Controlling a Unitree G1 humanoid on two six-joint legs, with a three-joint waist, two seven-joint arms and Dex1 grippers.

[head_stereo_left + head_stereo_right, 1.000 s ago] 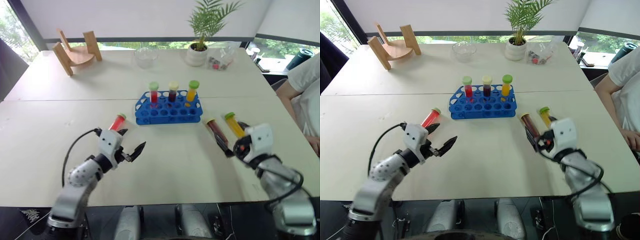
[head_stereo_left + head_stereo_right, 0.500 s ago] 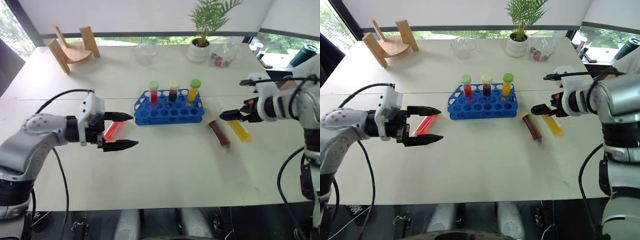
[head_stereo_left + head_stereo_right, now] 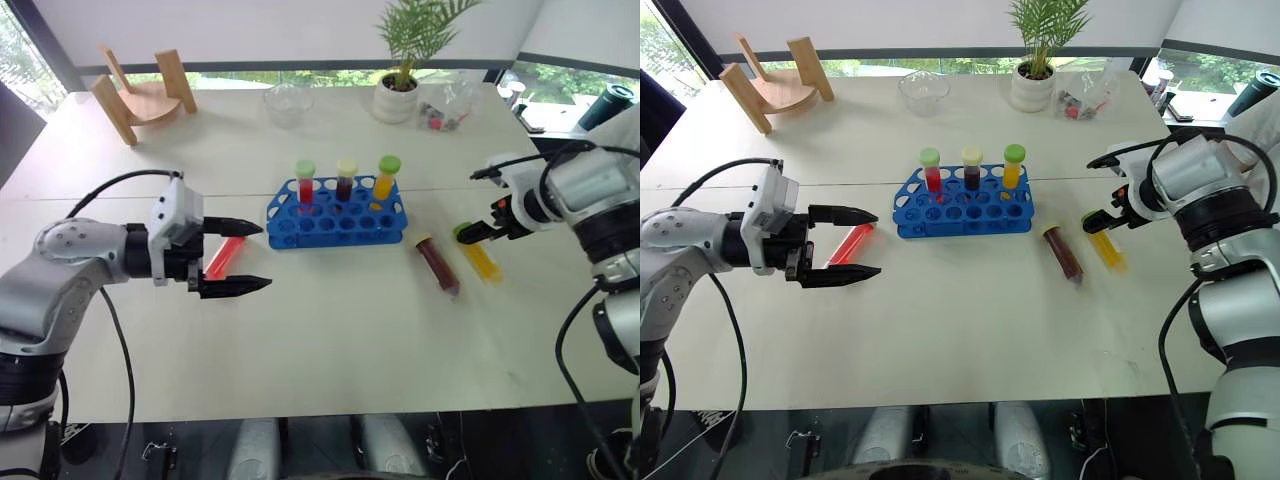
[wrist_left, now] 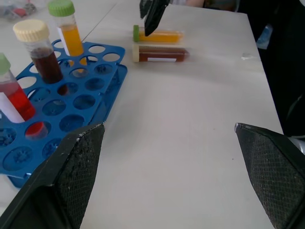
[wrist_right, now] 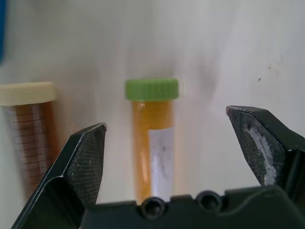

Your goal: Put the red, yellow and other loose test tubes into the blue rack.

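The blue rack (image 3: 335, 214) stands mid-table with three capped tubes upright in its back row. A red tube with a green cap (image 3: 222, 258) lies left of it. My left gripper (image 3: 256, 257) hovers over that tube, open, pointing toward the rack, its fingers (image 4: 71, 176) wide apart and empty. Right of the rack lie a dark red-brown tube with a cream cap (image 3: 438, 265) and a yellow tube with a green cap (image 3: 480, 257). My right gripper (image 5: 166, 119) points down just above the yellow tube (image 5: 152, 138), open, one finger on each side of it, not touching.
Along the far edge are a wooden stand (image 3: 145, 100), a glass bowl (image 3: 290, 105), a potted plant (image 3: 396, 103) and a clear bag of small items (image 3: 440, 112). A seam runs across the table behind the rack.
Both arms have moved. The left gripper swung up over the red tube and then held still. The right gripper tipped downward and came in over the yellow tube.
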